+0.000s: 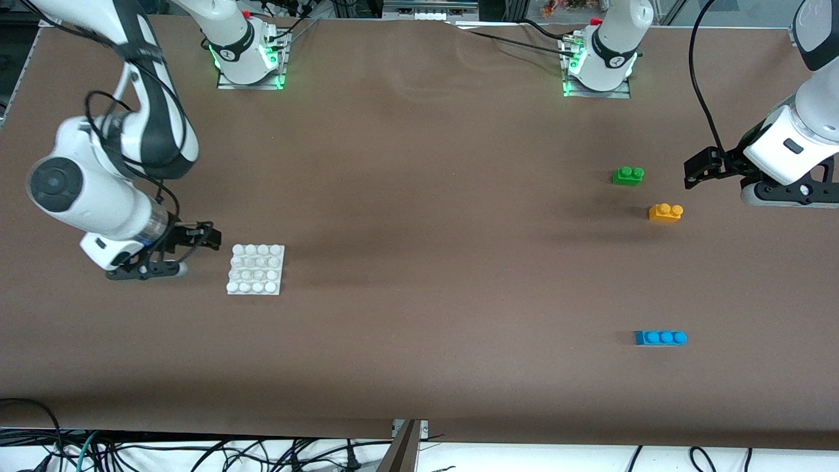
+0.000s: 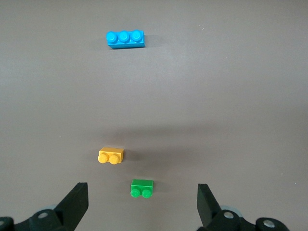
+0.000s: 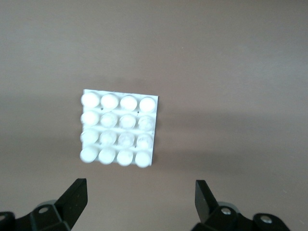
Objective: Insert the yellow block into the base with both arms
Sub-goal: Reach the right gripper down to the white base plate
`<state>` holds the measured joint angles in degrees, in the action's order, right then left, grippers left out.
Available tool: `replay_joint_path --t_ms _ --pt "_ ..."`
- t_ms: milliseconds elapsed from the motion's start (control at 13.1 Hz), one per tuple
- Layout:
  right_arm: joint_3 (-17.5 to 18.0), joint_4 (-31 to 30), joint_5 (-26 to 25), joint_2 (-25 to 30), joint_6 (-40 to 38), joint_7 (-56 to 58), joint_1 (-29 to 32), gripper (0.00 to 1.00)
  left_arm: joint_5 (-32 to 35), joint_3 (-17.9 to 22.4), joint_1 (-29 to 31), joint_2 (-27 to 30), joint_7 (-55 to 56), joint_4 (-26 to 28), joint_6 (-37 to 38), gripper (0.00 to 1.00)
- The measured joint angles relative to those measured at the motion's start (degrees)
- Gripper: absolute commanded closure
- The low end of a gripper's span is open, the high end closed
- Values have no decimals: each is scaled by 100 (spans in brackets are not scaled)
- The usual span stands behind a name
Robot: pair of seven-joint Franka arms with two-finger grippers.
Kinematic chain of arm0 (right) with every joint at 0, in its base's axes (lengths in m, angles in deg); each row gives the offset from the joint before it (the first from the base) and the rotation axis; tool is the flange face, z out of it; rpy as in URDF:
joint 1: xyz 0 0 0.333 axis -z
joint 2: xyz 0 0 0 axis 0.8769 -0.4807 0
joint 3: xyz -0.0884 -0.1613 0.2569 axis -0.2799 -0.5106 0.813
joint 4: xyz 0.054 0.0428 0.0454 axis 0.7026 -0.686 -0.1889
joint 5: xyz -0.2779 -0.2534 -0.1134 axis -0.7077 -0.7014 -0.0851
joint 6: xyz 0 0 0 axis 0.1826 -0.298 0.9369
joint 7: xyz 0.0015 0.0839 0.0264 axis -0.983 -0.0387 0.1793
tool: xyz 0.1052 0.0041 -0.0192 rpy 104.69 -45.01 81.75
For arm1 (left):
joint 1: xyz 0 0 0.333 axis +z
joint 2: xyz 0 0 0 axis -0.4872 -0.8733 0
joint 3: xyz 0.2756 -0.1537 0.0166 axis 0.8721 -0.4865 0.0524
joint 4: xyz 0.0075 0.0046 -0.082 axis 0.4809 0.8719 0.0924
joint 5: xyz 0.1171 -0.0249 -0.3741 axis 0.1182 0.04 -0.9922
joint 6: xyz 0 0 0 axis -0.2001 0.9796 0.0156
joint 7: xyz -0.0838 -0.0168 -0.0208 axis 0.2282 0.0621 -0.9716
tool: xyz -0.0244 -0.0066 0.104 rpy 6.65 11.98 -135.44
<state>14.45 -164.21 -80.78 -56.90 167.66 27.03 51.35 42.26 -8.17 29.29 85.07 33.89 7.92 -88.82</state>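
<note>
The yellow block (image 1: 665, 212) lies on the brown table toward the left arm's end, its two studs up; it also shows in the left wrist view (image 2: 111, 156). My left gripper (image 1: 693, 172) hangs open over bare table beside the block and the green brick, holding nothing (image 2: 143, 204). The white studded base (image 1: 256, 269) lies flat toward the right arm's end. My right gripper (image 1: 211, 237) is moving, open and high above the table, to the side of the base, with only table between its fingers (image 3: 139, 199). In the right wrist view the base (image 3: 118, 128) lies clear of the fingertips.
A green two-stud brick (image 1: 628, 175) lies a little farther from the front camera than the yellow block, and shows in line with the left gripper's gap (image 2: 142, 188). A blue three-stud brick (image 1: 661, 337) lies nearer to the front camera (image 2: 125, 38). Cables run along the table's front edge.
</note>
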Motion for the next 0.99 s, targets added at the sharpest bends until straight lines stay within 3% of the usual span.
replay_joint_path --t_ms 382,994 --pt "15 -75 22 -777 982 -458 -66 1 0 0 0 0 0 1 0 0" --pt "-2 -71 349 -1275 1582 -659 -23 1 0 0 0 0 0 1 0 0"
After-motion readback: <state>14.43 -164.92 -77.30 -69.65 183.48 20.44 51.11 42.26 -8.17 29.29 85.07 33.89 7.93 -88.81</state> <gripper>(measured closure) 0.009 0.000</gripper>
